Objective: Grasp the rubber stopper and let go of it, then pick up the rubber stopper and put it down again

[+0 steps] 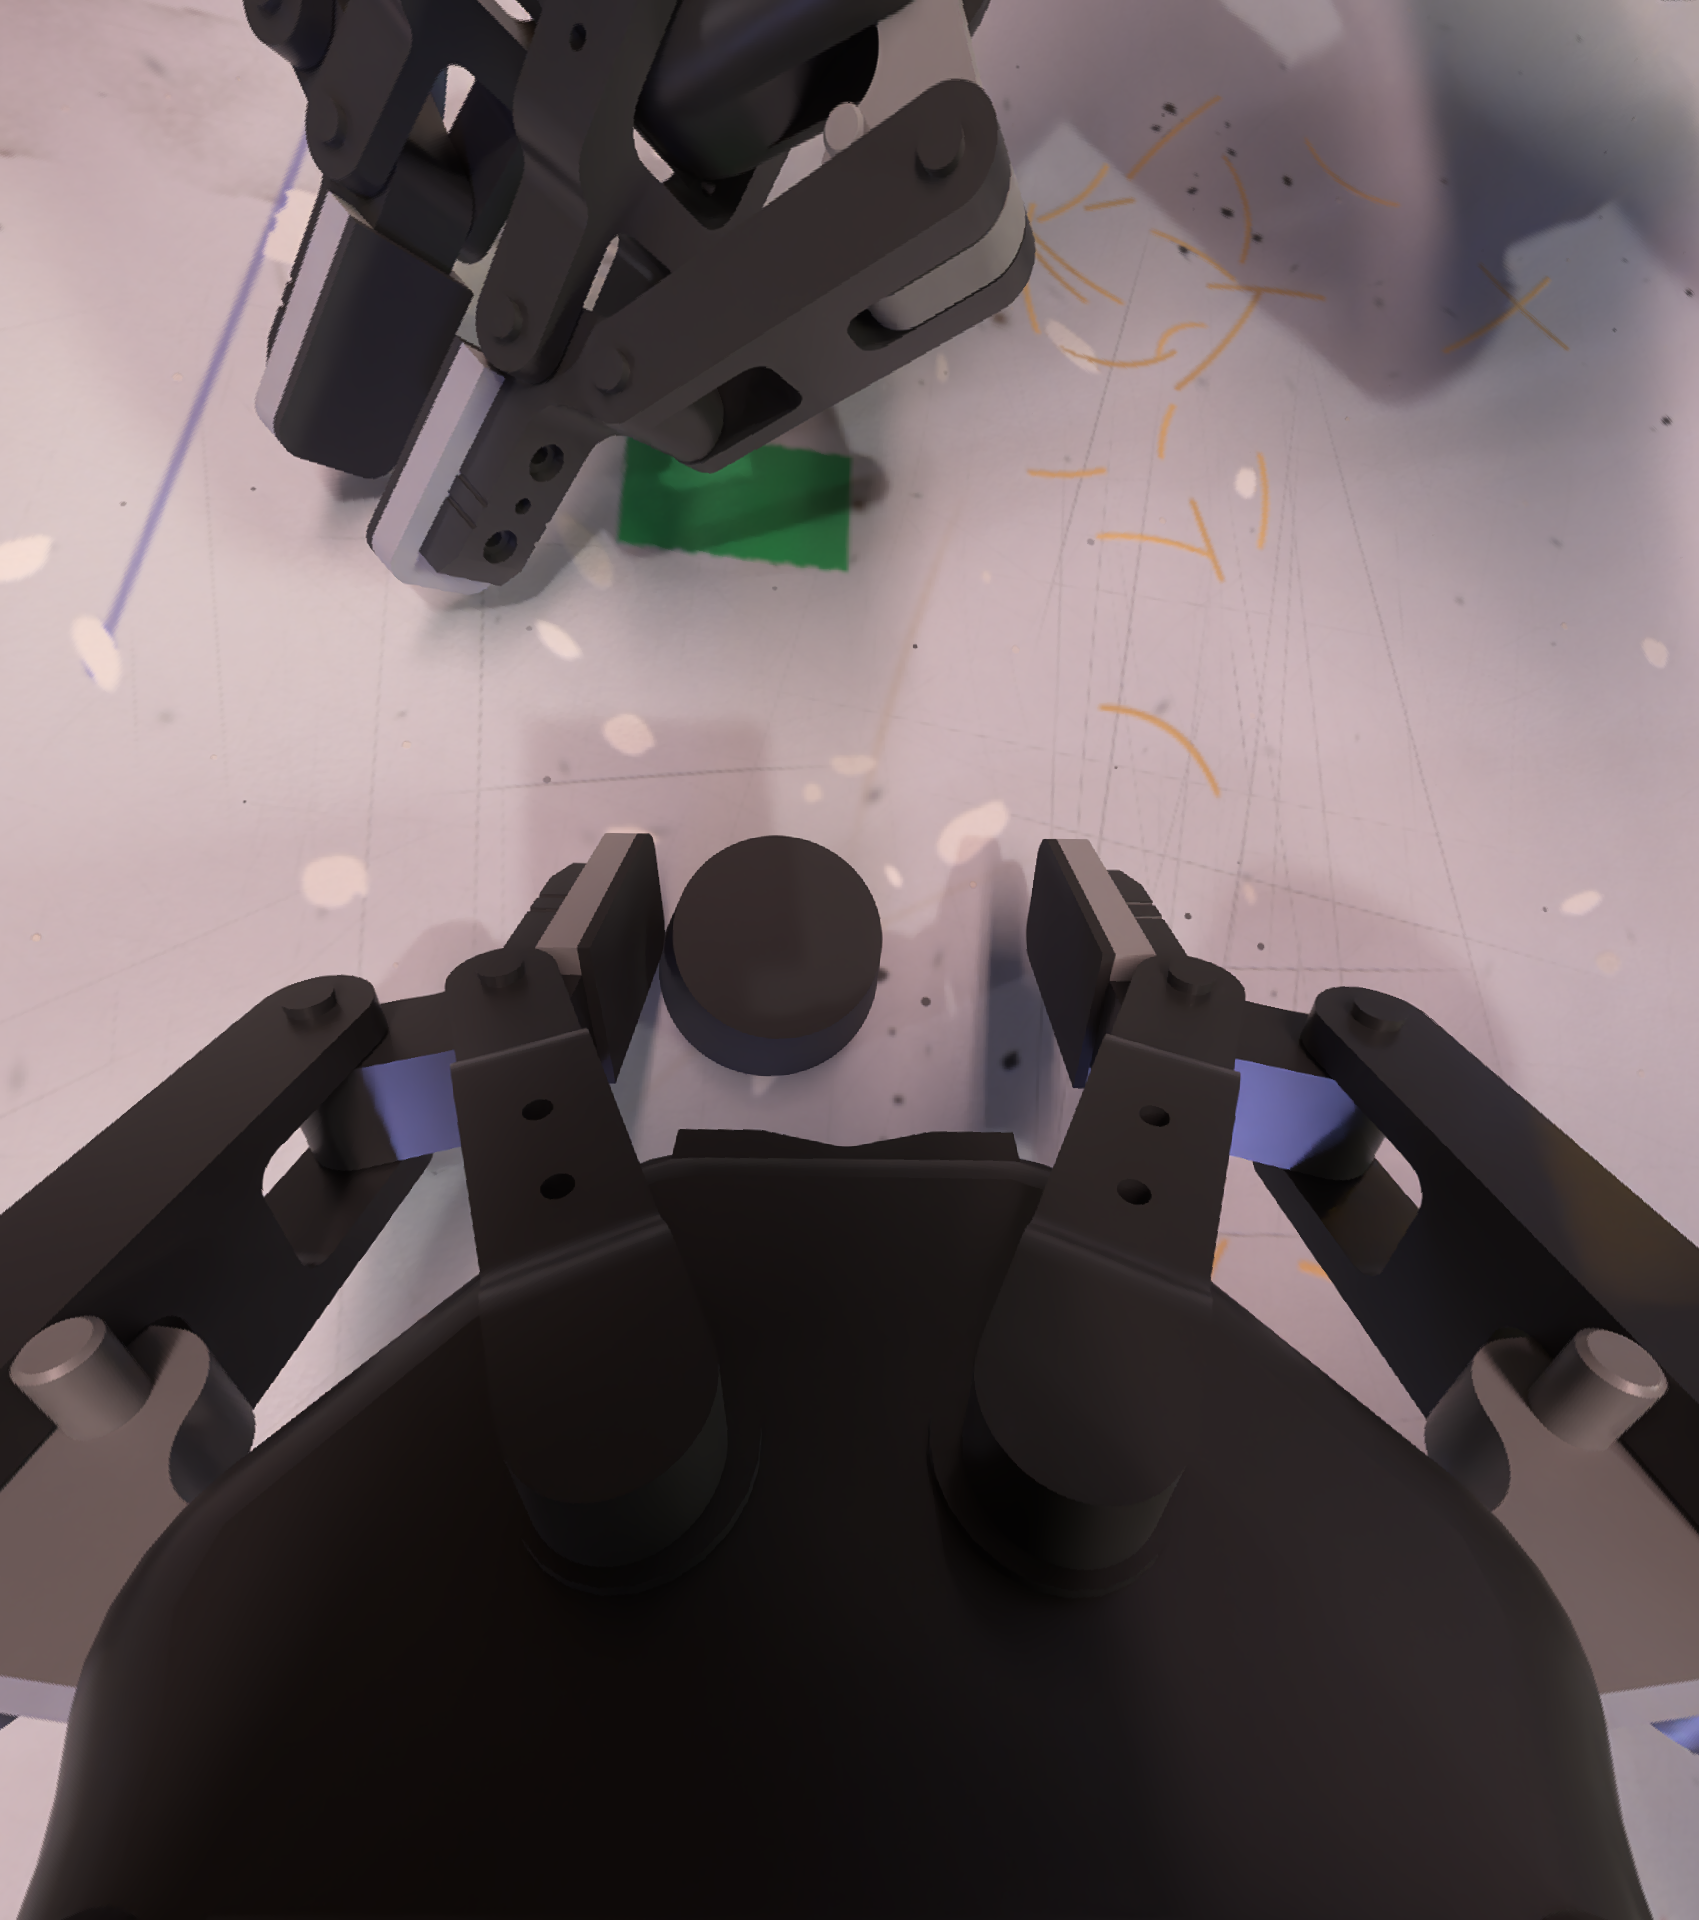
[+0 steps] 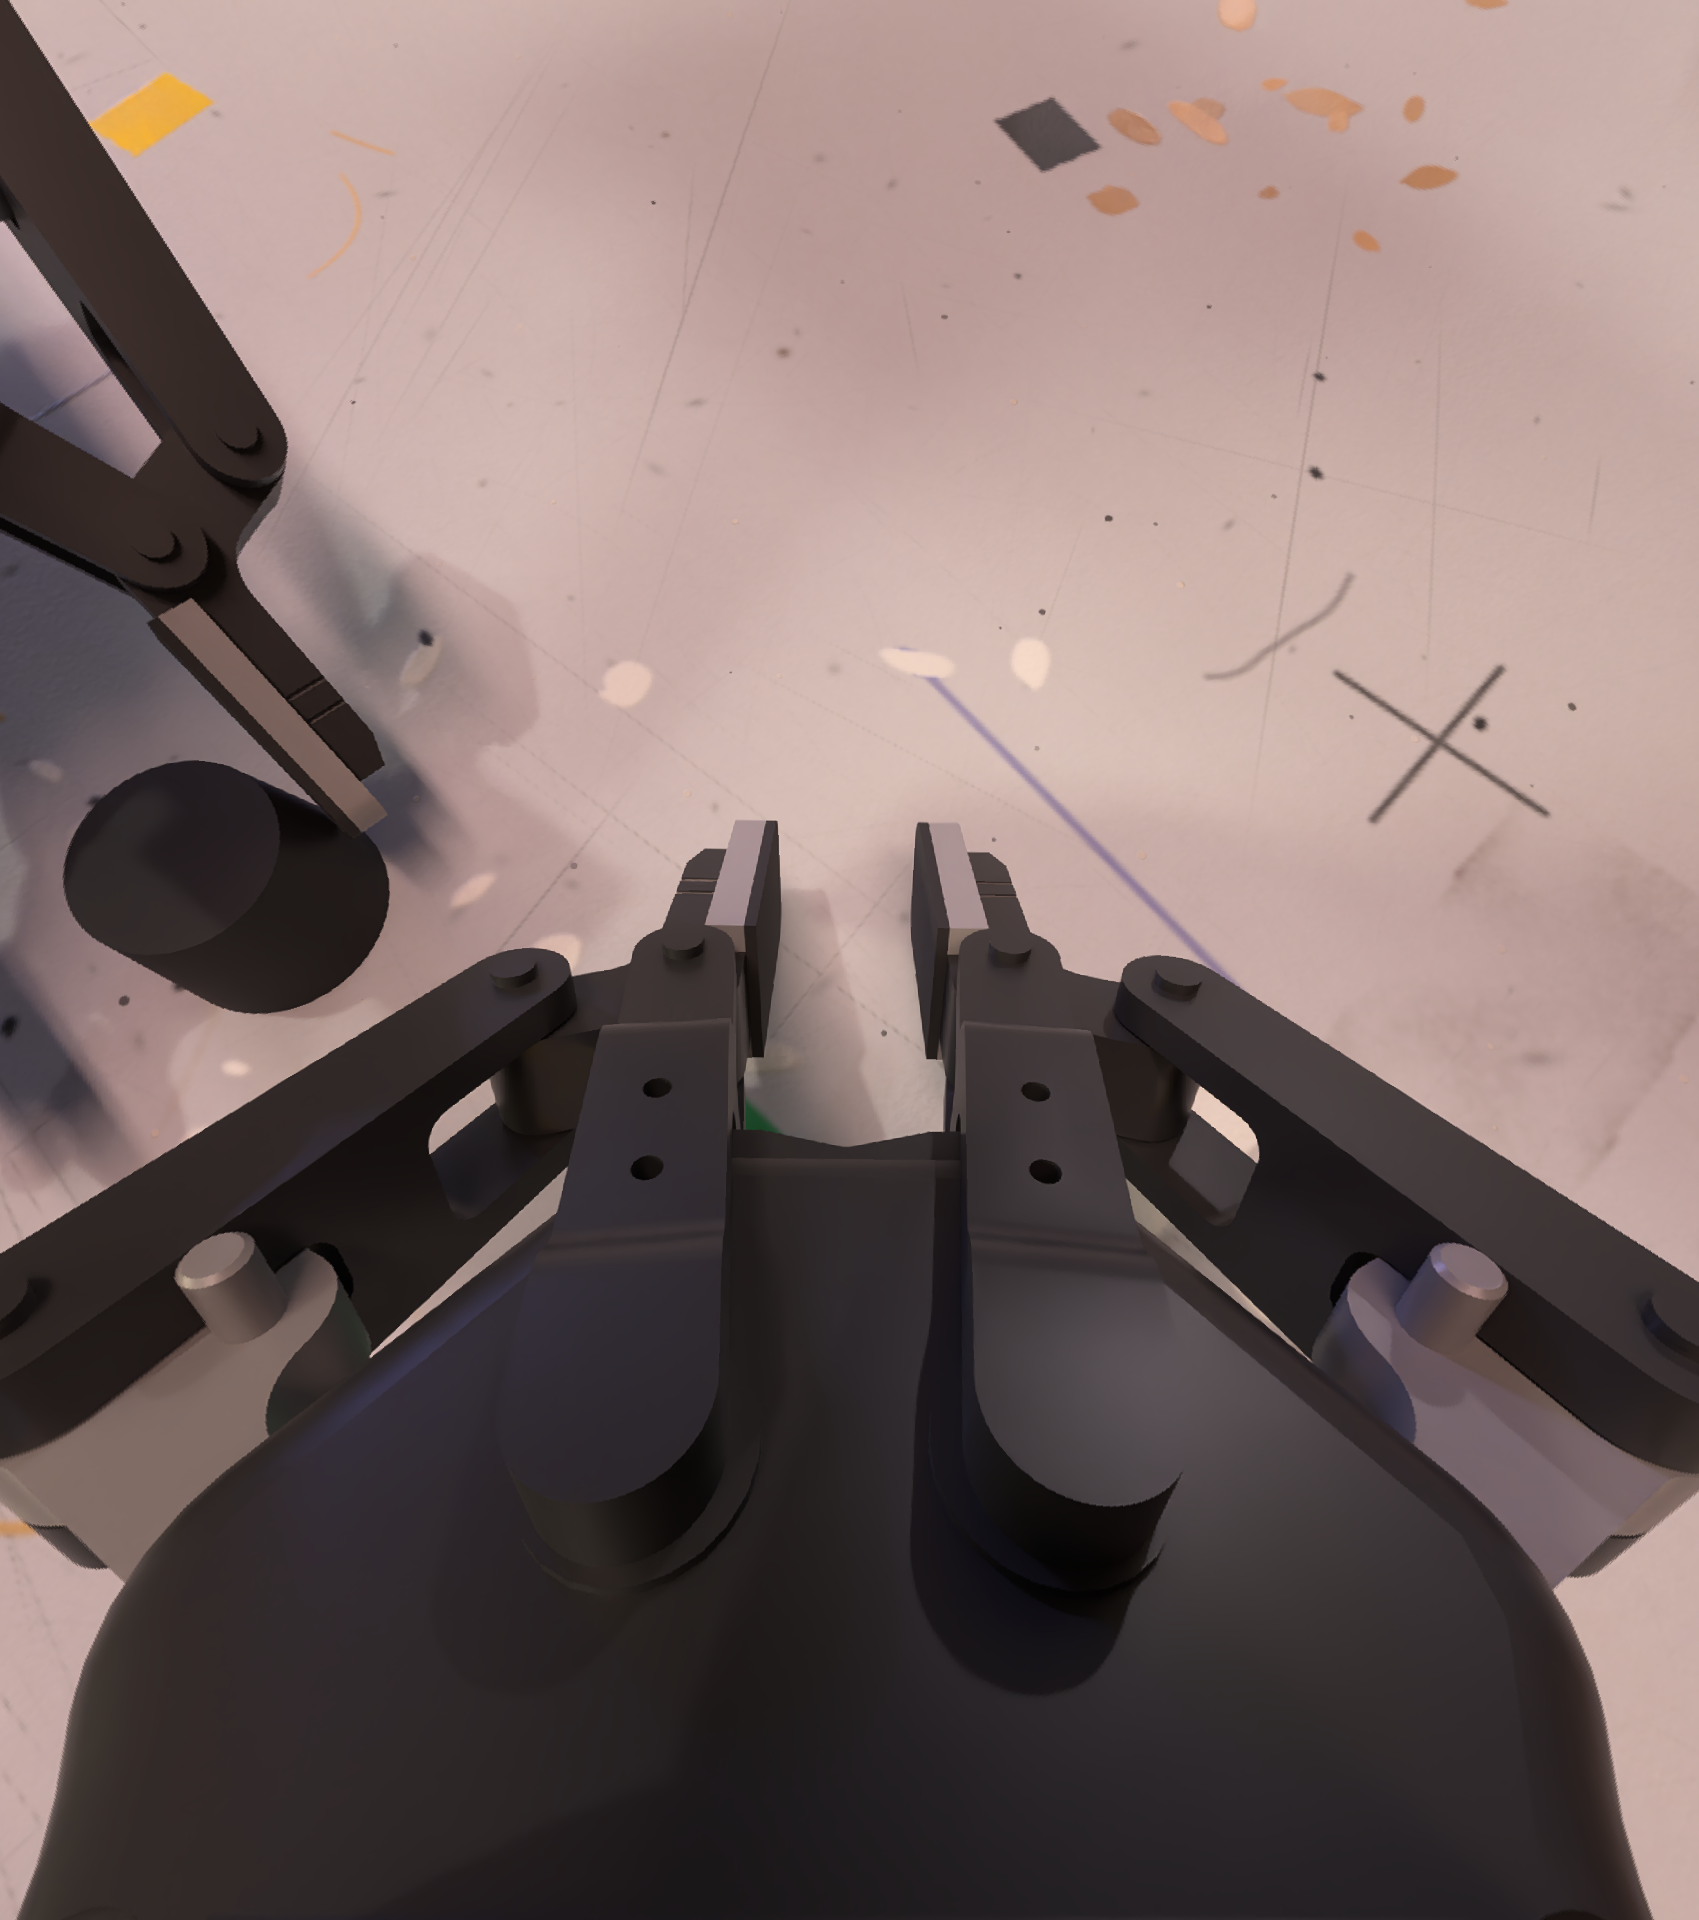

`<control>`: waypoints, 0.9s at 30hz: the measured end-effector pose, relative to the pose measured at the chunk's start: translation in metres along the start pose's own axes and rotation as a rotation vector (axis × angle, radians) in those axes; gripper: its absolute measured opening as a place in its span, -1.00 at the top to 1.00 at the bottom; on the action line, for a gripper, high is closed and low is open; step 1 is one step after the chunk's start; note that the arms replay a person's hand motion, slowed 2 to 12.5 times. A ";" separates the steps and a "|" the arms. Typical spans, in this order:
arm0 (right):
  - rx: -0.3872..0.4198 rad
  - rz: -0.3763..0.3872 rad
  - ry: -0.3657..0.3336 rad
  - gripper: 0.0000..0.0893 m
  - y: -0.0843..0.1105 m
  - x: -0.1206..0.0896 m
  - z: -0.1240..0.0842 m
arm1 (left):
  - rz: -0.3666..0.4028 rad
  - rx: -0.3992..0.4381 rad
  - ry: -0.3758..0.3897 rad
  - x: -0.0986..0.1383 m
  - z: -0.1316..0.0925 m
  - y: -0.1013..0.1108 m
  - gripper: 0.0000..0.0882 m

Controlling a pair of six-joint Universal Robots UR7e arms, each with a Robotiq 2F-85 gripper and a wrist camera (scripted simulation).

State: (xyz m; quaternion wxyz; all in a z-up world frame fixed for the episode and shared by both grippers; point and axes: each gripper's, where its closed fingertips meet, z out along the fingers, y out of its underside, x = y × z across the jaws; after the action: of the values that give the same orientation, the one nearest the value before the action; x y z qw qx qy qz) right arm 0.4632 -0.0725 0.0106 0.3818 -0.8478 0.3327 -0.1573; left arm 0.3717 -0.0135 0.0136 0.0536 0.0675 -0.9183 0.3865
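The rubber stopper (image 1: 772,951) is a short black cylinder standing on the pale table. My left gripper (image 1: 840,935) is open and straddles it. The left pad (image 1: 629,935) is at the stopper's side; the right pad (image 1: 1068,961) stands clear of it. In the right wrist view the stopper (image 2: 221,883) is at the left, with one finger (image 2: 305,717) of the left gripper beside it. My right gripper (image 2: 845,894) is empty, its jaws a narrow gap apart, low over the table. It also shows in the left wrist view (image 1: 450,436), beyond the stopper.
A green patch (image 1: 736,509) lies flat on the table under the right gripper. The table (image 2: 1240,416) is scuffed, with orange flecks, a yellow patch (image 2: 149,109), a dark patch (image 2: 1045,132) and a drawn cross (image 2: 1442,743).
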 end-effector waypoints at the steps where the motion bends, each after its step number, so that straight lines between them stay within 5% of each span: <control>1: 0.000 0.000 0.000 0.48 0.000 0.000 0.000 | 0.000 0.000 -0.001 0.000 0.000 0.000 -0.41; 27: 0.000 0.000 -0.001 0.48 0.000 0.000 0.000 | 0.012 0.001 -0.023 -0.003 0.001 0.000 -0.21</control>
State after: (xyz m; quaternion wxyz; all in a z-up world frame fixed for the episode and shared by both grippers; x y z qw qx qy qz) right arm 0.4632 -0.0725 0.0106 0.3819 -0.8478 0.3328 -0.1570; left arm 0.3747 -0.0140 0.0129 0.0406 0.0667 -0.9190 0.3864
